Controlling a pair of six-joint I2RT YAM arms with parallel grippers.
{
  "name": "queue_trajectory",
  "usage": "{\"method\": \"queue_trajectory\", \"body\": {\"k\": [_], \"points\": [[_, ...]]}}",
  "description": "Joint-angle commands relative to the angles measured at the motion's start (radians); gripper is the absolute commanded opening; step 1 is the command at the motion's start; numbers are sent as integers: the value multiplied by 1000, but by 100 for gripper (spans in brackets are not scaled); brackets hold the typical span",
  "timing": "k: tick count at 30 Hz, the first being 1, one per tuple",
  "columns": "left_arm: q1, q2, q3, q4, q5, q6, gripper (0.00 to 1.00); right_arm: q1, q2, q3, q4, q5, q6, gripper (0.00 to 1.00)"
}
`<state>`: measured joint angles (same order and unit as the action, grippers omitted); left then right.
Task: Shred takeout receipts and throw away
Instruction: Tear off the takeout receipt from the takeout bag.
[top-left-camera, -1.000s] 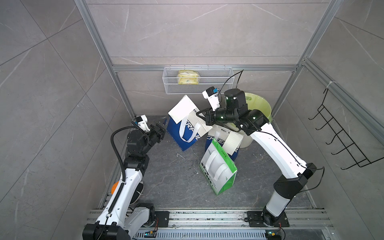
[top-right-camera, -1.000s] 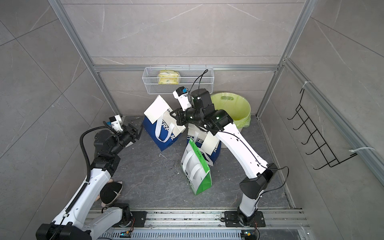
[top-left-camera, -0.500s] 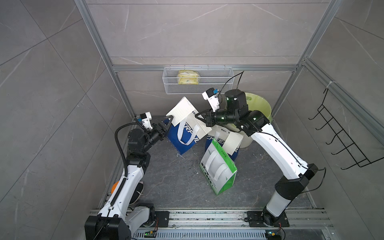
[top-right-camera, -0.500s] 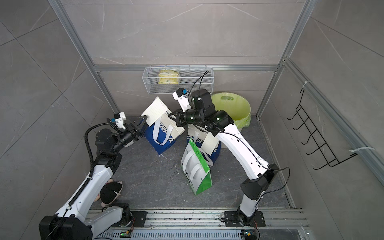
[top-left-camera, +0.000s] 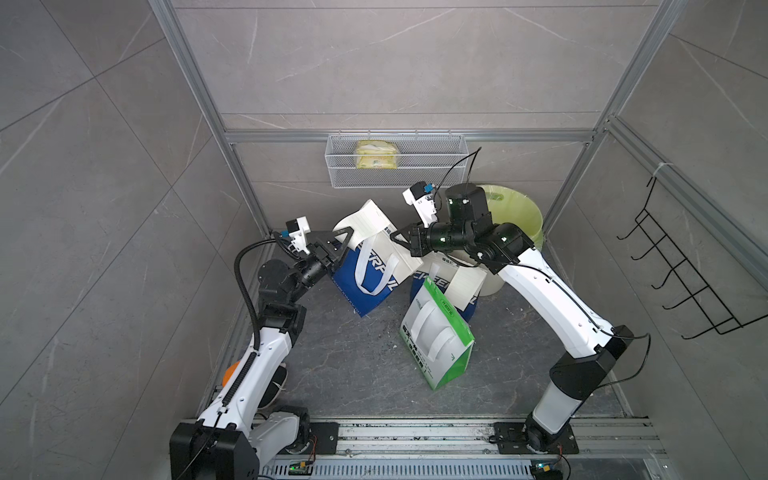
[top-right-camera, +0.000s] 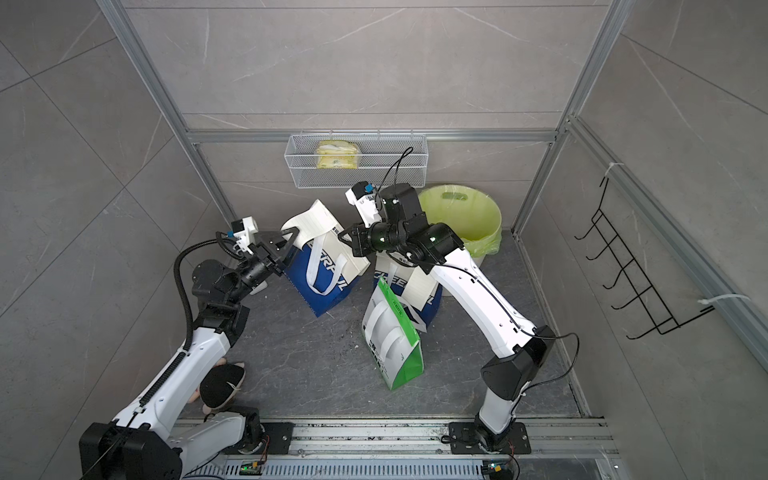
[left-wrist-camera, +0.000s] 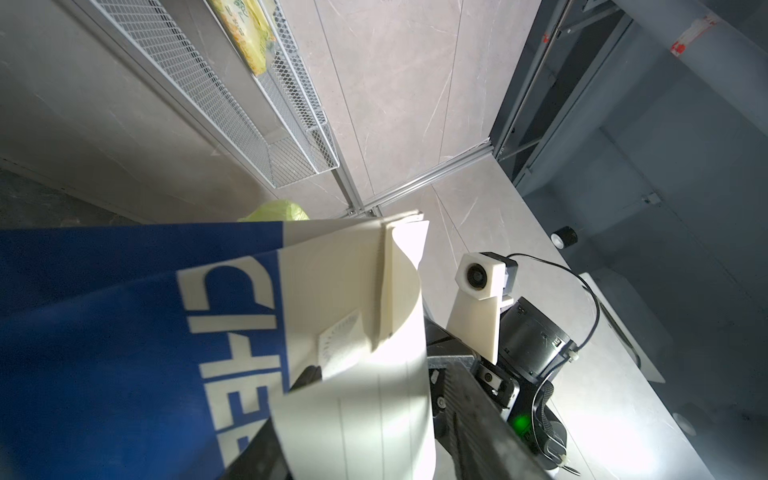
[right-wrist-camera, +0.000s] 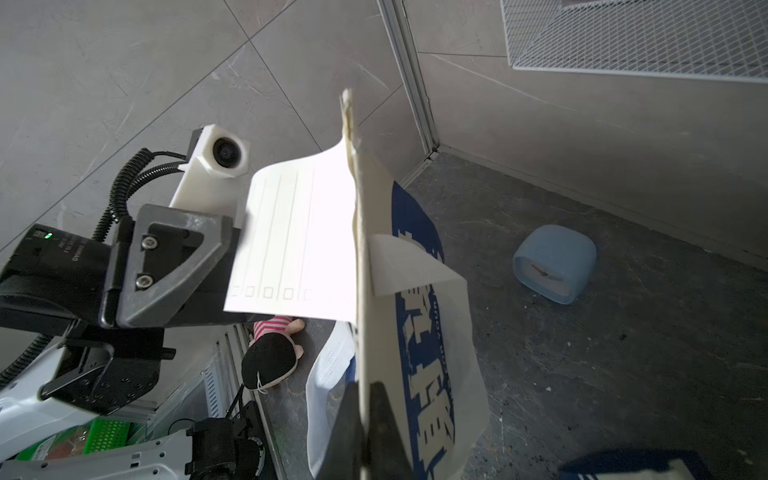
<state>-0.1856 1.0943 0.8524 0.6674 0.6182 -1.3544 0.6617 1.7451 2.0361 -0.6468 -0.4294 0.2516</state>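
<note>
1 white bag flap (top-left-camera: 365, 221) between my left jaws.
My left gripper (top-left-camera: 343, 243) stands spread around it; my right gripper (top-left-camera: 395, 240) pinches the top edge of the blue-and-white bag (top-left-camera: 345, 282).

The left arm (top-left-camera: 266, 357) stands up from its base, bends at the elbow and reaches forward and inward. Its wrist is roughly level, and its jaws stand partly apart, pointing toward the other arm. The right arm (top-left-camera: 552, 303) slants up, back and inward from its base and folds at the elbow. Its wrist is turned sideways toward the left arm, with its jaws pressed together. The two sets of jaws face each other, near but not touching.
</note>
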Motion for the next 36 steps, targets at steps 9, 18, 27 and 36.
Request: {"method": "queue_trajectory", "body": {"k": [9,18,27,36], "points": [[-59,12,46,5,-2,39,24,3,-6,-25,-2,52,-6,0],[-60,-38,48,-113,-41,102,17,7,1,-62,0,41,-19,0],[-59,-48,67,-178,-49,119,0,21,25,-77,-9,115,-42,0],[-59,-113,172,-383,-89,261,0,32,124,-90,-35,207,-53,0]]}}
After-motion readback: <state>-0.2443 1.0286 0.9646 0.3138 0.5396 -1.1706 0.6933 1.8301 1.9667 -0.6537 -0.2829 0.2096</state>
